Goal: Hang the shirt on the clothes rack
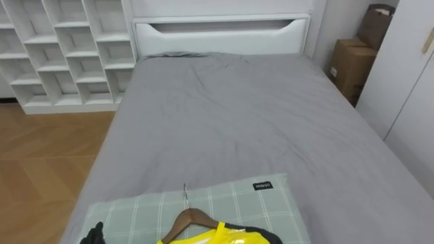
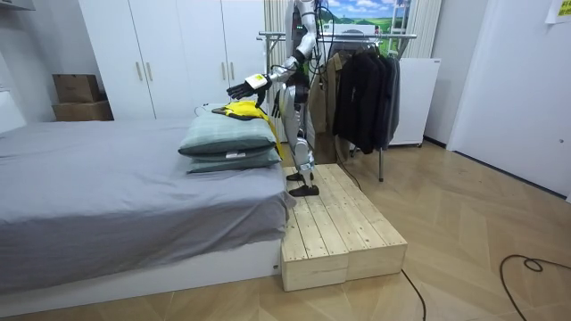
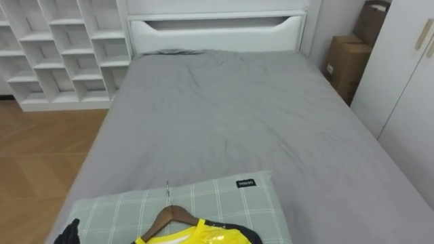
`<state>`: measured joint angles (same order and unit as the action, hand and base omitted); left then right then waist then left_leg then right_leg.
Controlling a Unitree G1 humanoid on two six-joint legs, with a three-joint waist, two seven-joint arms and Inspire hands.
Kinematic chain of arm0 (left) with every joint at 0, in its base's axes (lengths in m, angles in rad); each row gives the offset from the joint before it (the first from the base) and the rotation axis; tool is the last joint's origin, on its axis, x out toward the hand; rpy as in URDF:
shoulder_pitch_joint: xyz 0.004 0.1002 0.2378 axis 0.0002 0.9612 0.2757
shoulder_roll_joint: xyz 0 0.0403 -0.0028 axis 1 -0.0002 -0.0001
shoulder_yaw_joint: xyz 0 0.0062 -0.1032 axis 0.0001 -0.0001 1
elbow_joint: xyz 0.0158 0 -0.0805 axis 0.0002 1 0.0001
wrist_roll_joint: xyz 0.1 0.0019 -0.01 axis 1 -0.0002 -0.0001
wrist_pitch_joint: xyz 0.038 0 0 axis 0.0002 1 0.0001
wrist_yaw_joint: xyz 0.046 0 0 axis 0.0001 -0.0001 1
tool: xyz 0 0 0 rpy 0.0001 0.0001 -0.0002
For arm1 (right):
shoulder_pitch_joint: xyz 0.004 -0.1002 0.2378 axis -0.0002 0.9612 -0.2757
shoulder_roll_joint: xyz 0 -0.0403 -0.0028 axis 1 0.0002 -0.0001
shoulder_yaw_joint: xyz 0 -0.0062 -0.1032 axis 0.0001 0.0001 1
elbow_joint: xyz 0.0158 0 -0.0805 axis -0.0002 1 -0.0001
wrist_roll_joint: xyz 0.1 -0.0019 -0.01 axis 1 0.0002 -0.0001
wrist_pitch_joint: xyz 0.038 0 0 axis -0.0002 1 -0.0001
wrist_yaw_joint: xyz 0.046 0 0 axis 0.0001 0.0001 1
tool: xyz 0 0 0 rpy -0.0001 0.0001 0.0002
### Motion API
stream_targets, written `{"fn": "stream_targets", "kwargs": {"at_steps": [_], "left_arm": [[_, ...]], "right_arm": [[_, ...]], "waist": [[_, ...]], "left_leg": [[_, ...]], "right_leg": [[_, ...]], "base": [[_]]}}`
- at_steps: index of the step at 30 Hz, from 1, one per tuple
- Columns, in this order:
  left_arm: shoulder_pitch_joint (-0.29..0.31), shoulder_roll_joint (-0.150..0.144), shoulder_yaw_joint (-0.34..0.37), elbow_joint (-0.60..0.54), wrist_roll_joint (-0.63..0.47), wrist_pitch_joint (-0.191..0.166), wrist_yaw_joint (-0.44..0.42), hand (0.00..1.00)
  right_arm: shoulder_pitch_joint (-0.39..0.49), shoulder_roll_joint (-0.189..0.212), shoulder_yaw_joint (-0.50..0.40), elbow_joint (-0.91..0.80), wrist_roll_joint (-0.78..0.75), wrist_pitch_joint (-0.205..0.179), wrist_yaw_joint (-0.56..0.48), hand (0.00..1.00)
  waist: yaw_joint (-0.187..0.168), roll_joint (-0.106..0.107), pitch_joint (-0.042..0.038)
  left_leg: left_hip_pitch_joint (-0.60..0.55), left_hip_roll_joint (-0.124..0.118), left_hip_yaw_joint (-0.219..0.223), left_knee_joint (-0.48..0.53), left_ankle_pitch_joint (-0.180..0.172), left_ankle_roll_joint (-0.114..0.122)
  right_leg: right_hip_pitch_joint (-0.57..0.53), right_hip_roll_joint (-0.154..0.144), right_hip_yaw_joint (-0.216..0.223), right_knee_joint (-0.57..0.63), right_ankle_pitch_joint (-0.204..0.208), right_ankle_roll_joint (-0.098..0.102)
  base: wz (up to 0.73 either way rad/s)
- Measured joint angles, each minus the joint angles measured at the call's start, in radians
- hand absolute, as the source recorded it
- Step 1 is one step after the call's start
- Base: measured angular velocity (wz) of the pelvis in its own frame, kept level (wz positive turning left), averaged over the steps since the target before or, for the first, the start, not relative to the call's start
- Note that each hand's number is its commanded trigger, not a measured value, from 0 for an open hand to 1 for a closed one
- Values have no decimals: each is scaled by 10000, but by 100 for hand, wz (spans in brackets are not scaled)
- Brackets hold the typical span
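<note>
Plain grey bed sheet (image 1: 237,115). At six o'clock lies a pale green pillow with white check lines (image 1: 264,203), under a bright yellow garment with black shoulder (image 1: 224,236) on a brown wooden hanger (image 1: 193,218). White cubby shelf (image 1: 68,54) at ten o'clock, brown cardboard boxes (image 1: 352,64) at two.

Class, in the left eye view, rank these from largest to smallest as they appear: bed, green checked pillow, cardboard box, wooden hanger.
1. bed
2. green checked pillow
3. cardboard box, far from the camera
4. wooden hanger, partly covered by the yellow garment
</note>
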<state>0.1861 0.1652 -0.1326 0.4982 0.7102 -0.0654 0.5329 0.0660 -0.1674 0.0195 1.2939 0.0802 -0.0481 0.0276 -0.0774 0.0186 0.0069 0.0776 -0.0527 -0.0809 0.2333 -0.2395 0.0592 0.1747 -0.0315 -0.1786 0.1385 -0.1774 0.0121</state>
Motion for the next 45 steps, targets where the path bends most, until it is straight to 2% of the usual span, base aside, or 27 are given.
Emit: {"fn": "stream_targets", "kwargs": {"at_steps": [3, 6, 11, 19, 27, 31, 38, 45], "left_arm": [[-215, 174, -270, -380, 148, -223, -61, 0], [-437, 192, -311, -387, 406, -233, -370, 0], [-440, 197, -312, -386, 409, -230, -596, 0], [-617, 241, -300, -386, 423, -231, -646, 0], [-893, 262, -292, -386, 479, -226, -622, 0], [-1026, 267, -262, -274, 450, -243, -621, 0], [-1281, 371, -235, 574, -2, -284, -627, 0], [-1283, 343, 130, 910, -520, -288, -643, 0]], "right_arm": [[-81, -33, 9, 1, -192, -77, 45, 0], [-105, -52, 4, -1, -344, -78, 83, 0], [-111, -47, 12, -12, -370, -79, 93, 0], [-122, -48, 12, -30, -394, -82, 109, 0], [-122, -117, -3, -31, -404, -81, 159, 0], [-122, -135, -31, -24, -469, -83, 183, 0], [-130, -164, -25, -62, -524, -104, 184, 0], [-128, -98, -33, -137, -580, -156, 160, 0]], "waist": [[-34, 53, 3], [-47, 59, 5], [-89, 5, 40], [-109, -5, 45], [-298, 202, -88], [-301, 231, -71], [-266, 253, -44], [-268, 118, 17]], "left_leg": [[57, 4, 57, -97, 28, 18], [73, 10, 84, -119, 32, 19], [115, 33, 130, -120, 32, 19], [121, 35, 172, -129, 31, 19], [152, 46, 240, -186, 30, 17], [161, 57, 270, -192, 30, 17], [227, 62, 375, -285, 31, 19], [305, 64, 401, -278, 36, 28]], "right_leg": [[-5, -3, 74, -28, 0, 0], [-6, -4, 80, -46, 0, 0], [-12, -2, 108, -56, -1, 1], [-14, -2, 131, -48, 0, 1], [-5, 4, 176, -41, 0, 0], [-9, 20, 242, -40, 0, -1], [-36, 26, 400, -40, 1, -2], [-11, 15, 422, -43, 0, -1]], "base": [[-7], [-1], [-1], [0], [-1], [-2], [-6], [0]]}}
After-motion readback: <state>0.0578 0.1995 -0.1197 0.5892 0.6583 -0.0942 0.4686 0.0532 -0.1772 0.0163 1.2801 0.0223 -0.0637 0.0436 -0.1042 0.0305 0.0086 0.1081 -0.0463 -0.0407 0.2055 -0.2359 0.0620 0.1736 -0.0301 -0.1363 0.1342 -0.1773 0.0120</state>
